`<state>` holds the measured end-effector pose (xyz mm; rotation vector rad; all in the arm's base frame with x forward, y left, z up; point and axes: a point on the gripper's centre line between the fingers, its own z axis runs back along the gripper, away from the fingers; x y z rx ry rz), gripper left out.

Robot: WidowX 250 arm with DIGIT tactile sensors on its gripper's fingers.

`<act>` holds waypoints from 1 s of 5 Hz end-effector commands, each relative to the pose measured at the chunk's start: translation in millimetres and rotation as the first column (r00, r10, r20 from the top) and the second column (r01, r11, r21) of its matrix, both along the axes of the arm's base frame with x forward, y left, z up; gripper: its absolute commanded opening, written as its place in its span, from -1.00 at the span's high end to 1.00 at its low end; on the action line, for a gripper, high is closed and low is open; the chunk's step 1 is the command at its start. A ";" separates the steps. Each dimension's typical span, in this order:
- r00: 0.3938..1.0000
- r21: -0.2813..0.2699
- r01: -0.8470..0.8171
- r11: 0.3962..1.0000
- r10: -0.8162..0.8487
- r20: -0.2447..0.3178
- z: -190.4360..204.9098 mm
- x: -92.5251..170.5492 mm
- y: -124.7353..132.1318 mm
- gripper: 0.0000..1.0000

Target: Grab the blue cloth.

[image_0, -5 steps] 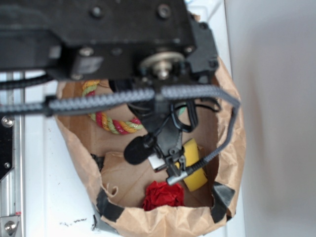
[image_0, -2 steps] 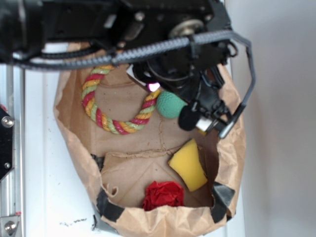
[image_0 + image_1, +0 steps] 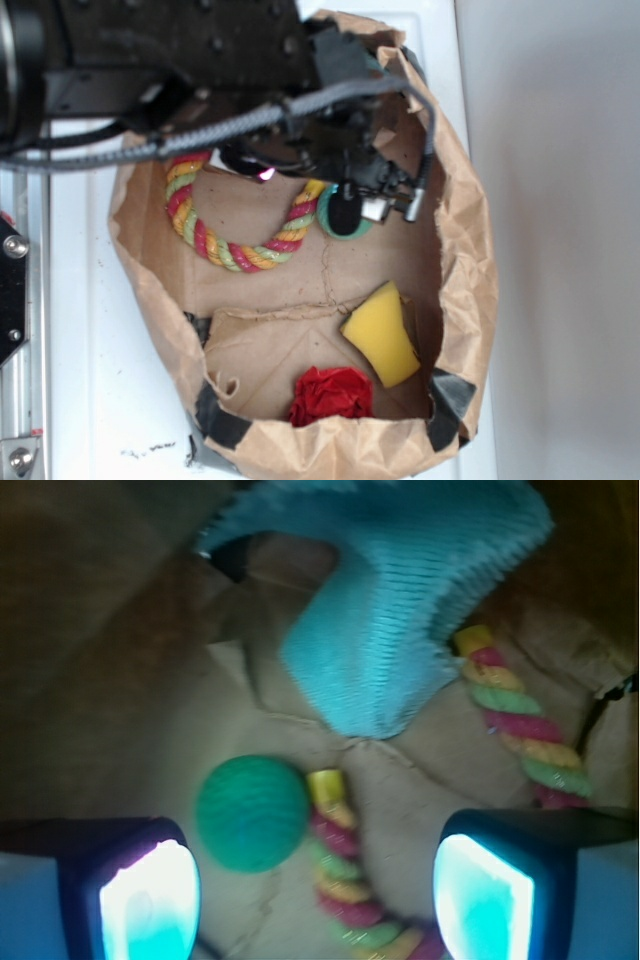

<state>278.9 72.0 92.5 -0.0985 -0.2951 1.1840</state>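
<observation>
Inside the brown paper bag (image 3: 470, 290), in the exterior view, we found the black gripper (image 3: 375, 205) over the round green dimpled ball (image 3: 345, 228). In the wrist view, we saw its jaws spread, empty; the pale teal-blue terry cloth (image 3: 400, 610) lay beyond, overlapping the striped rope ring (image 3: 510, 725).

I see the ball (image 3: 252, 813) touching the rope ring (image 3: 520, 725) inside the bag (image 3: 470, 290), the cloth (image 3: 400, 610) lying beyond both, the sponge (image 3: 382, 334) and rosette (image 3: 332, 394) apart.

Blue cloth (image 3: 390, 610) ribbed terry; paper bag (image 3: 465, 260) crinkled, matt brown.
</observation>
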 end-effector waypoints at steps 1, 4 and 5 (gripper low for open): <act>0.998 0.120 0.040 0.992 -0.045 0.036 -12.8 8.9 13.8 -1.00; 0.999 0.184 0.043 0.982 -0.042 -0.013 -24.9 13.2 19.8 -1.00; 0.999 0.184 0.043 0.982 -0.042 -0.013 -24.9 13.2 19.8 -1.00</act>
